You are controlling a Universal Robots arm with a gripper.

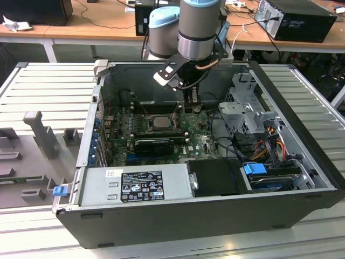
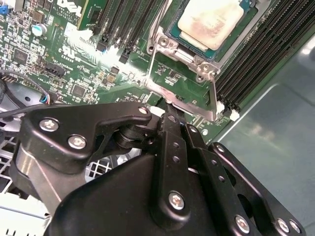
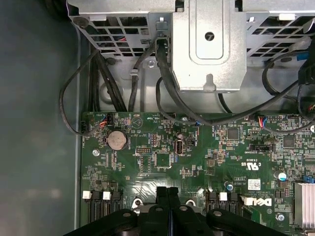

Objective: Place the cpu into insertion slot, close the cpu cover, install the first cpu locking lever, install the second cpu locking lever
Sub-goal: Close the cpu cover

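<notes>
Your pincer is clenched, tips together and empty, right beside the socket rim; the cpu sits in it, face up.

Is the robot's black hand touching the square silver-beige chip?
Apart. The second wrist view shows grey metal frame between the black hand and the square silver-beige chip.

Gripper hung inside open computer case, above green circuit board, just beside insertion slot on exterior view's right; cpu lay in slot
</notes>
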